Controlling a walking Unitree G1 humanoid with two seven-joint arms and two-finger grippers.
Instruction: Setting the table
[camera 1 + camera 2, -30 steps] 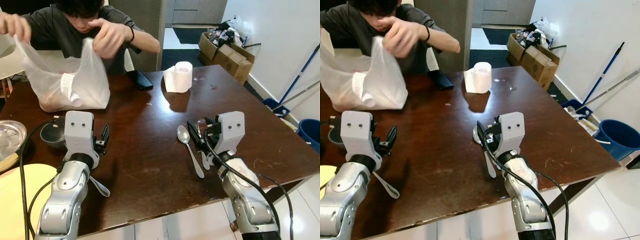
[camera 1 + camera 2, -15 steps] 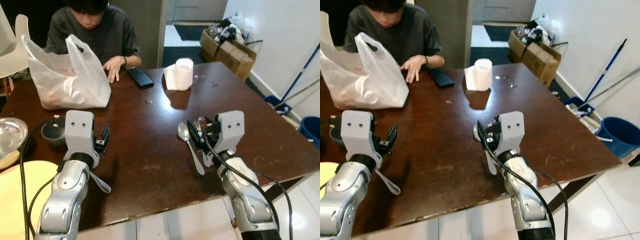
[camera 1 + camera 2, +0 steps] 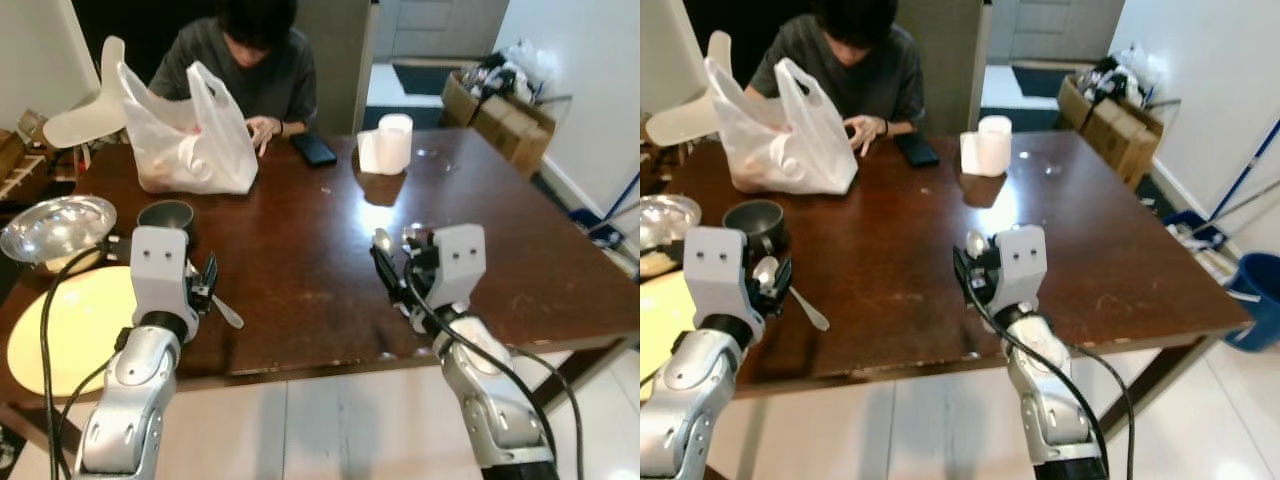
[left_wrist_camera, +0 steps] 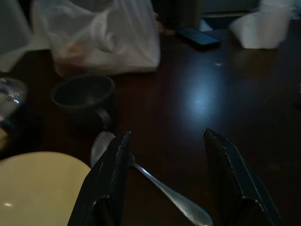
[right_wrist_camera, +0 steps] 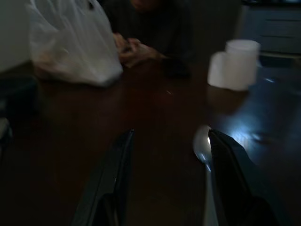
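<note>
Left wrist view: left claw (image 4: 164,181) spread over spoon (image 4: 150,176); right claw (image 5: 167,181) spread.

Both arms forward, left gripper (image 4: 167,181) and right gripper (image 5: 167,181) agape.

the head views are evenly lit and fairly sharp, with slight softness overall. overhead light throws a pale glare patch on the dark table (image 3: 372,215), just toward six o'clock from the paper roll (image 3: 393,143), whose shadow falls the same way. the room at eleven o'clock is dark. the left wrist view is dim, with a bluish sheen on the wood; the right wrist view is dimmer and blurred, the plastic bag (image 5: 70,42) smeared.
</note>
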